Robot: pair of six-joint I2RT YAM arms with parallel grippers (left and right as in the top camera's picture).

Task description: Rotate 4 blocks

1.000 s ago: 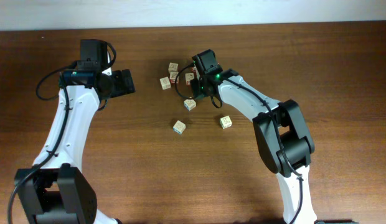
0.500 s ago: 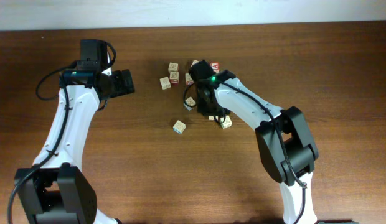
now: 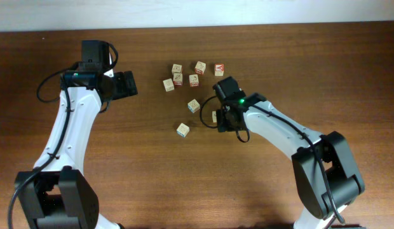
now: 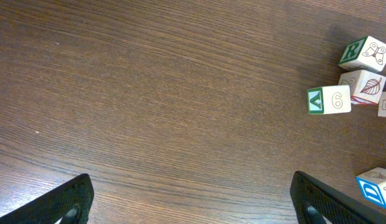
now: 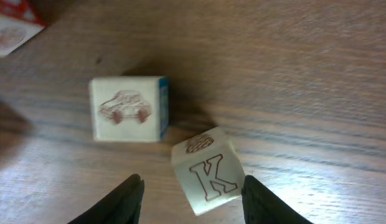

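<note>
On the left, my left gripper (image 3: 129, 84) hangs over the bare table (image 3: 152, 172). Its jaws are spread wide and hold nothing. In its wrist view the nearest cubes lie off to one side, among them a green A cube (image 4: 330, 99) and a green R cube (image 4: 365, 54).

Going right, I count ten wooden cubes from overhead. Six are in a loose group at the far side, some with red print, like the red A cube (image 3: 218, 69). Four lie apart from the group: two yellowish cubes (image 3: 182, 130), the car cube (image 5: 127, 109) with a blue side, and the K cube (image 5: 211, 177). There are two arms and two grippers.

On the right, my right gripper (image 5: 193, 182) stands around the K cube. The jaws are parted wider than the cube and a gap shows at one finger, so nothing is pinched. The K cube rests on the table, skewed, one corner near the car cube.

I judge that the step in hand is the turning of this K cube. The next move calls for a straight lift, so that my fingers drag neither cube.
</note>
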